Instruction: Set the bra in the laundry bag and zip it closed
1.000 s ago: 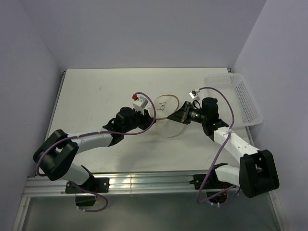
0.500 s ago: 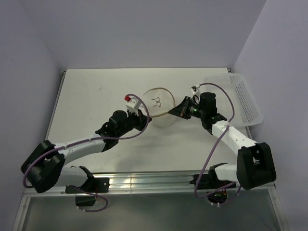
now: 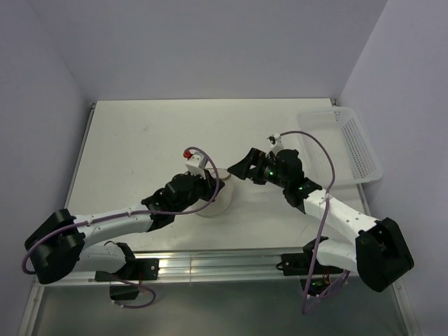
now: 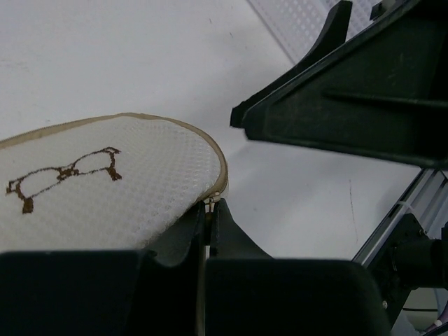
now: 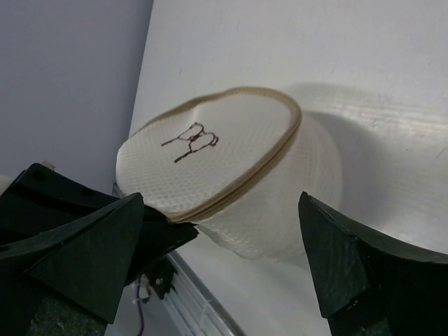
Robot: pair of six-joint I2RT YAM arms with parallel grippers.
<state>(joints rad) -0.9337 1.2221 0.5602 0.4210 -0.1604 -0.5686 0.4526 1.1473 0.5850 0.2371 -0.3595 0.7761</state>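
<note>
- While the bra is nowhere to be seen on the bench (image 3: 140, 140) or in the basket (image 3: 348, 140) at the upper right of the overhead view, you can take it as most likely inside the laundry bag (image 3: 212, 199). The mesh is too dense to confirm that.
- You will find the laundry bag standing on the bench just below the middle of the overhead view. Its face with the small bra drawing (image 5: 190, 142) is turned up and tilted.
- Your left claw (image 4: 210, 210) is pinched tight on the edge of the bag, right at the tan rim (image 4: 222, 175), low in the middle of the left wrist view. A small pale piece sits at that pinch and may be the zip pull, though it is too small to be sure.
- Your right claw (image 3: 242, 165) is spread wide and holds nothing. It hangs just to the right of the bag, and in the right wrist view its fingers frame the bag on either side without touching it.
- Along the side that the right wrist view shows, the two tan bands lie flat together with no gap, so the zip looks closed there. The far side is hidden, so you cannot call it shut all round.
- Judged from this, the loading step is done and the zipping is at or near its end. What is left for you is to check the hidden stretch of zip, then let go with the left claw.
</note>
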